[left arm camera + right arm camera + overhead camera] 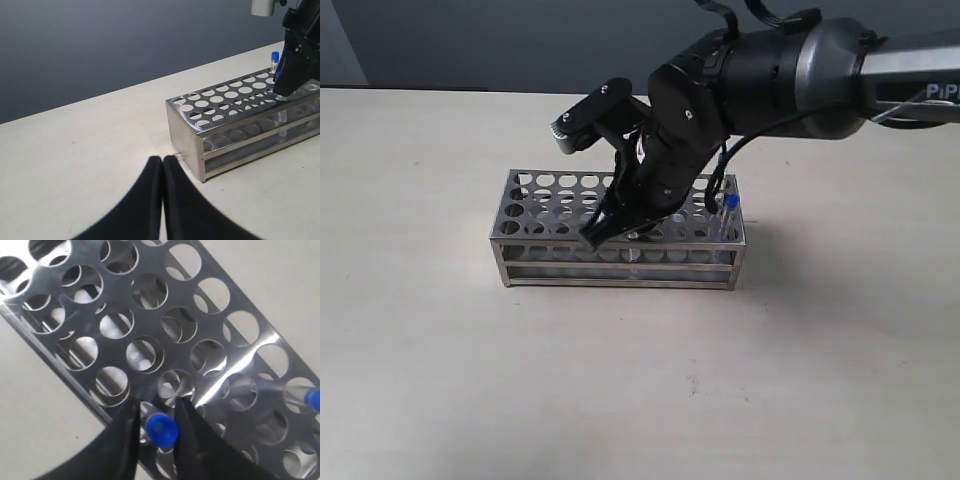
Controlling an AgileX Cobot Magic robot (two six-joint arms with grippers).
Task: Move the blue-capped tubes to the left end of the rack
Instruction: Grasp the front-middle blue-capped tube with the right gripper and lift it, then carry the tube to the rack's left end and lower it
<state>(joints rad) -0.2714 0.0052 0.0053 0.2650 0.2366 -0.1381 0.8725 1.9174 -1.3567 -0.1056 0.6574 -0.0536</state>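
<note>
The shiny steel rack (570,262) stands mid-table, its pierced top plate (252,352) filling the right wrist view. My right gripper (600,232) reaches down over the front row near the rack's middle, closing on a blue-capped tube (161,430) that stands in a hole; its clear body (281,117) shows between the tiers. Another blue-capped tube (730,205) stands at the rack's right end, also seen as a blue cap (274,56) and at the frame edge (312,399). My left gripper (162,160) is shut and empty, well above the table beside the rack's left end wall (185,135).
The right arm's black wrist (720,80) hangs over the rack's right half and hides part of it. Bare beige table lies all round the rack, and a dark wall stands behind the table's far edge.
</note>
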